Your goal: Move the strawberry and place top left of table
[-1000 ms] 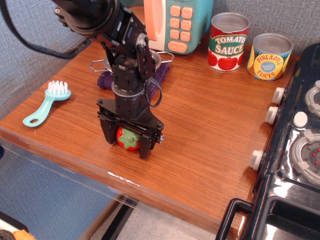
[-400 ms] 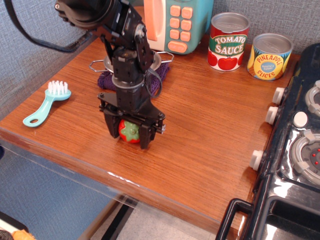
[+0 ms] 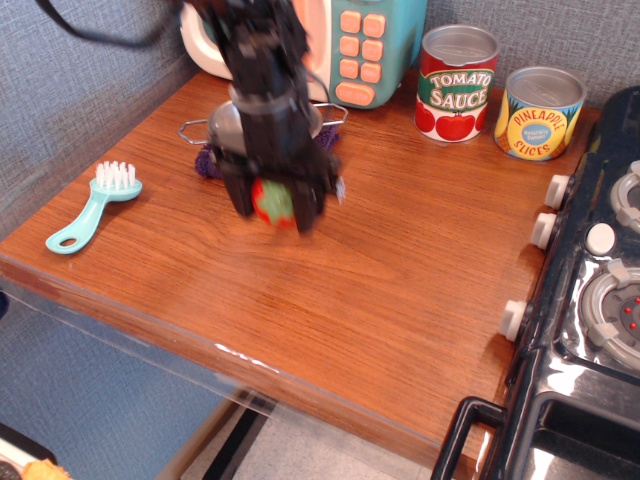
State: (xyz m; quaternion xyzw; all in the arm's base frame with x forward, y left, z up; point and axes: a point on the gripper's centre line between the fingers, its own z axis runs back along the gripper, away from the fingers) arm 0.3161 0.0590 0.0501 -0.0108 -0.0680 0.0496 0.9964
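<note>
Above the table (image 3: 400, 300), blurred fingers (image 3: 238, 195) clamped on the strawberry (image 3: 272, 203).

A light blue brush (image 3: 92, 207) with white bristles is lying near the left edge, handle pointing toward the front. At the back, a toy microwave (image 3: 350, 45) in teal and peach is showing its keypad. A red tomato sauce can (image 3: 456, 83) is standing to its right, with a yellow pineapple slices can (image 3: 540, 112) just beside that. A steel bowl (image 3: 222, 125) is sitting on a purple cloth (image 3: 208, 160), partly hidden. A black toy stove (image 3: 585, 300) with white knobs is filling the right side.
</note>
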